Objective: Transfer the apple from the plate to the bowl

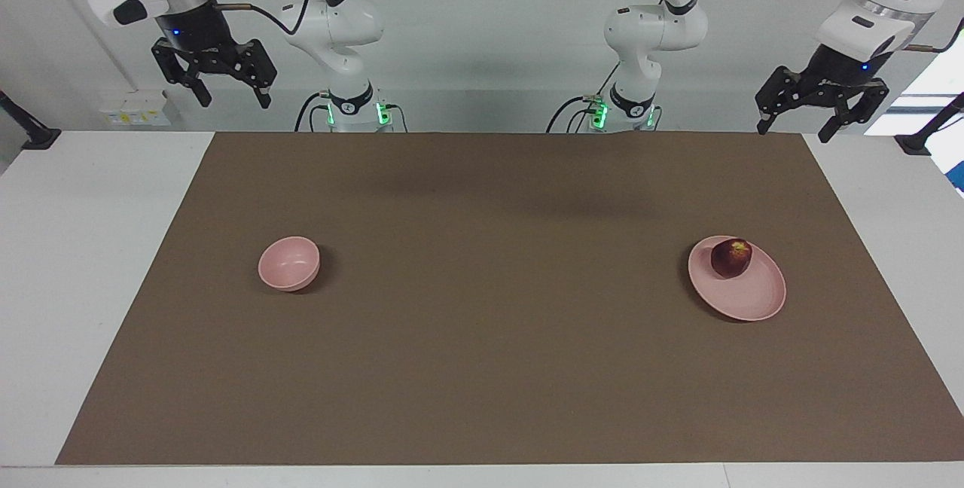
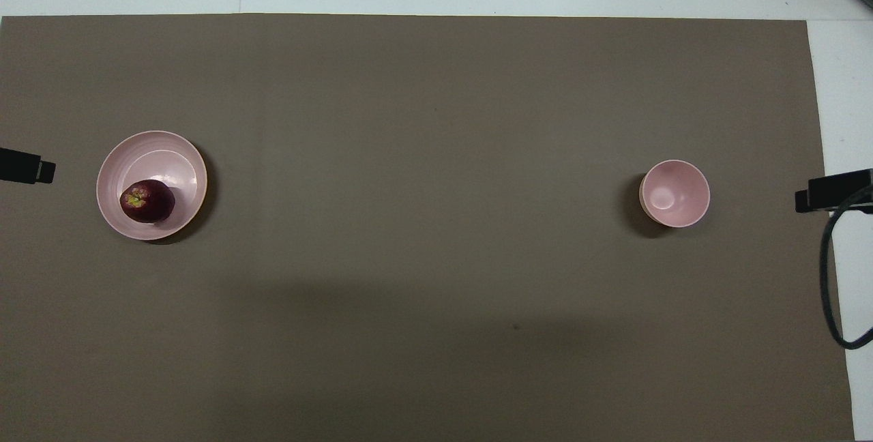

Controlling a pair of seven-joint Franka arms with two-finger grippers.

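A dark-red apple (image 1: pixel 731 257) (image 2: pixel 146 200) with a yellowish patch lies on the pale-pink plate (image 1: pixel 749 298) (image 2: pixel 179 155), on the part of it nearer to the robots, toward the left arm's end of the table. The small pink bowl (image 1: pixel 289 263) (image 2: pixel 674 193) stands empty toward the right arm's end. My left gripper (image 1: pixel 821 111) hangs open, high up by the table's edge at the left arm's end, apart from the plate. My right gripper (image 1: pixel 226 85) is raised and open at the right arm's end. Both arms wait.
A brown mat (image 1: pixel 497 307) covers most of the white table (image 1: pixel 68 247). A black cable (image 2: pixel 833 271) loops at the right arm's end. Black clamps (image 1: pixel 30 134) sit at the table's corners near the robots.
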